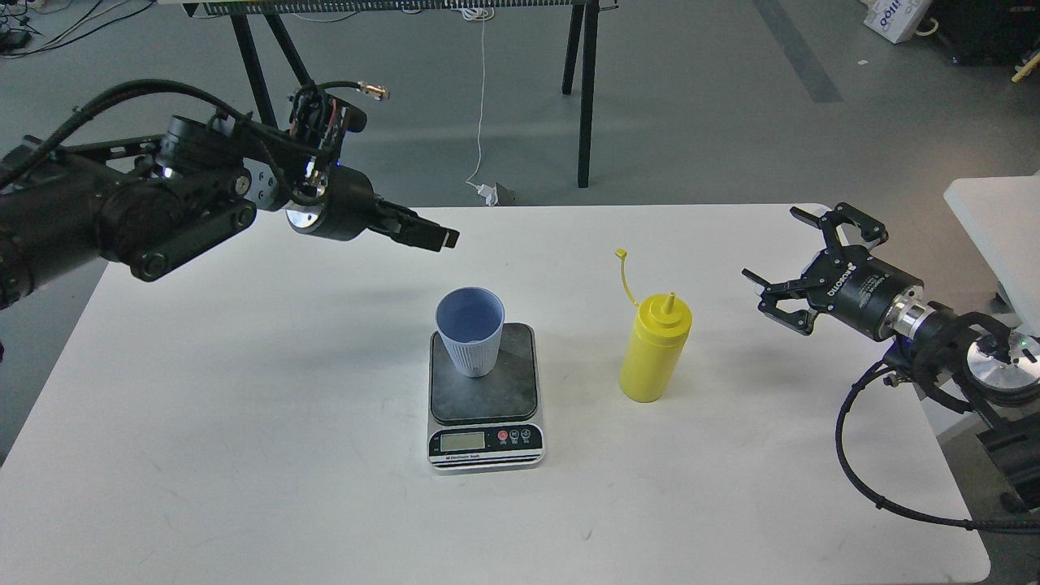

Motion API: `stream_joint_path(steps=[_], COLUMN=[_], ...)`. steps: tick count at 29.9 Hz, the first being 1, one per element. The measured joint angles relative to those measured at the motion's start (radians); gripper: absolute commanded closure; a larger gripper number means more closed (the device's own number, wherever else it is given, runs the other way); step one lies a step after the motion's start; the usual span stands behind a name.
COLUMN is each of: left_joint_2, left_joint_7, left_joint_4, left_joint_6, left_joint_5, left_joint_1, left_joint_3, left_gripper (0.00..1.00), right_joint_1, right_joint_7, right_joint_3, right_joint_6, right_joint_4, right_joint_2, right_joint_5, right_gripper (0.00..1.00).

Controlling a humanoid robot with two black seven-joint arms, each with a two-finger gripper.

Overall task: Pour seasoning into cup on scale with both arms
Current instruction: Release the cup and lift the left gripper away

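Seasoning bottle [655, 349] stands upright on the table [244, 455], nozzle pointing up, just right of the scale [485, 396] carrying the cup [470, 331]. Right gripper [784, 260] is spread wide and empty; can't tell how the left gripper [439, 237] stands

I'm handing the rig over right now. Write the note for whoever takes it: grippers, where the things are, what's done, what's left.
Left gripper: in the air behind and above the cup, empty; seen side-on, so open or shut is unclear.
Right gripper: open, empty, right of the bottle, apart from it.
Light-blue cup: upright on the scale platform, toward its back left.
Yellow squeeze bottle: upright on the white table, right of the scale, cap strap hanging off the nozzle.
Done: cup placed on scale.
Left: grasp bottle, pour into cup.
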Motion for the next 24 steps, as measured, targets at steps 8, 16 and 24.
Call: stream_joint_path(steps=[8, 16, 24], left_joint_2=[0.194, 0.244, 0.236], left_joint_7=[0.0, 0.0, 0.0], left_joint_4=[0.048, 0.05, 0.058], left_joint_6=[0.0, 0.0, 0.0], left_joint_5=[-0.563, -1.04, -1.07], left_joint_1=[0.023, 0.272, 0.321], left_joint_3=[-0.048, -0.115, -0.141], left_gripper=[0.01, 0.01, 0.01], right_joint_1=[0.016, 0.031, 0.045], right_joint_7=[-0.001, 0.002, 0.002], right_joint_3=[-0.005, -0.015, -0.018], right_joint_6=[0.0, 0.0, 0.0], right_joint_4=[0.007, 0.003, 0.001], right_joint_2=[0.008, 0.027, 0.028], right_joint_5=[0.0, 0.0, 0.0], right_gripper=[0.03, 0.03, 0.03])
